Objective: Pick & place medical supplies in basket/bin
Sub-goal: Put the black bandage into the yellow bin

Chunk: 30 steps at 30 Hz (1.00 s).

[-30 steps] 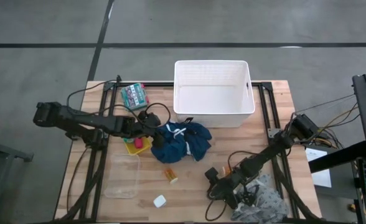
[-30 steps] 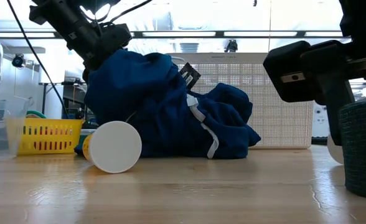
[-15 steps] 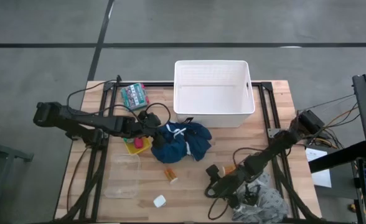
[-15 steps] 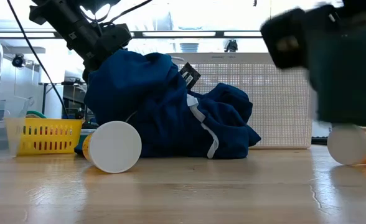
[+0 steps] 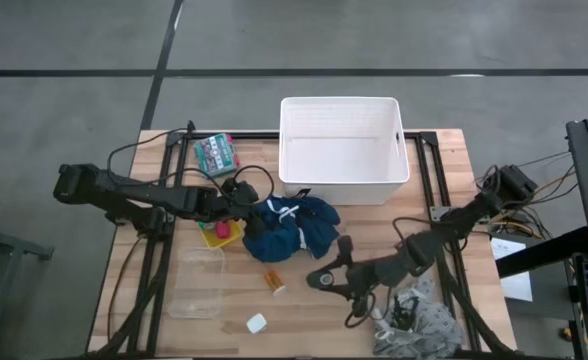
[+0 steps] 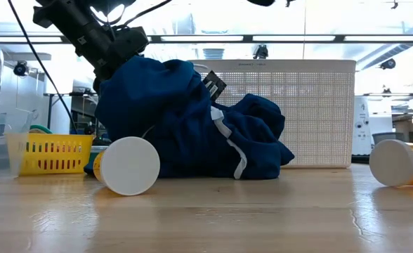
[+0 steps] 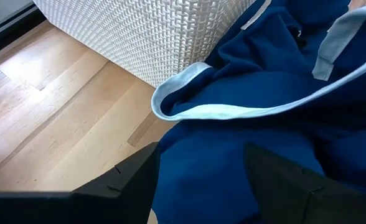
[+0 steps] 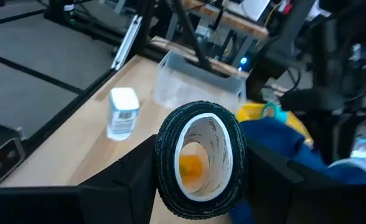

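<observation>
Seen from above: a pale wooden worktop [image 5: 304, 305] over grey floor, the slotted white tub [image 5: 342, 150] empty at the back, the soft dark blue garment [image 5: 292, 227] heaped just before it with the left end effector [image 5: 246, 215] clamped into its left edge, presumably for a lift into the tub. At table height: that same folded fabric bunched under dark fingers, a white-capped orange pill bottle [image 6: 126, 166] lying before it. From the wrists: blue cloth with pale trim between the left fingers; the right end effector [image 8: 198, 171] pinching a ribbed black tape roll [image 8: 200, 157], hollow centre forward, above the worktop.
</observation>
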Available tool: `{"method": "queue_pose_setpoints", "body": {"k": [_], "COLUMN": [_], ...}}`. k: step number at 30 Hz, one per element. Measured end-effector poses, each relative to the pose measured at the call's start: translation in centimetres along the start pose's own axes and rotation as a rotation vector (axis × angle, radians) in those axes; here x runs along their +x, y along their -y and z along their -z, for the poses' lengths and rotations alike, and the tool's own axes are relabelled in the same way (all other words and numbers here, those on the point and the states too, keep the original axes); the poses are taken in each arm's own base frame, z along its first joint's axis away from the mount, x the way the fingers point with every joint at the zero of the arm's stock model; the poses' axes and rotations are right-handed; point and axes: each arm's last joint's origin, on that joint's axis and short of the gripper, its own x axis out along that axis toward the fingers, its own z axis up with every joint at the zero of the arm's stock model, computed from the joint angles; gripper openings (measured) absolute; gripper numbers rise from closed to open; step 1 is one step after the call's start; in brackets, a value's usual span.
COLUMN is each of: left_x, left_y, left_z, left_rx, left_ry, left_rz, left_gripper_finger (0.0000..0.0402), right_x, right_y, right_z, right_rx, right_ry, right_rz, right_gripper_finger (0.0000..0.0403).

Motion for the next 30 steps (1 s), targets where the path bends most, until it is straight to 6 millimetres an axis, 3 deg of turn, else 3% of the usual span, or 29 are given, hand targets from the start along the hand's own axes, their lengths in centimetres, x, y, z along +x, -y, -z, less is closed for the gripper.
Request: {"method": "queue_pose_setpoints", "body": {"k": [11,17,30], "left_x": [0.0,0.0,-0.5], "left_y": [0.0,-0.2,-0.2], "left_z": [0.0,-0.1,-0.7], "left_rx": [0.000,0.148,0.133], "left_ry": [0.000,0.021,0.068], "left_rz": [0.000,-0.048,-0.027], "left_gripper_finger": [0.0238,0.0238,0.0238], "right_x": [0.5,0.8,1.5], "right_y": [1.3,2.6,5.6], "right_z": [-0.2,-0.7,-1.2], "right_rx": [-0.007,0.073,0.148], "right_ry": [0.030,0.090,0.184], "right_rz": [0.046,0.085,0.130], "right_gripper_finger": [0.0189,0.0189,0.0189]}}
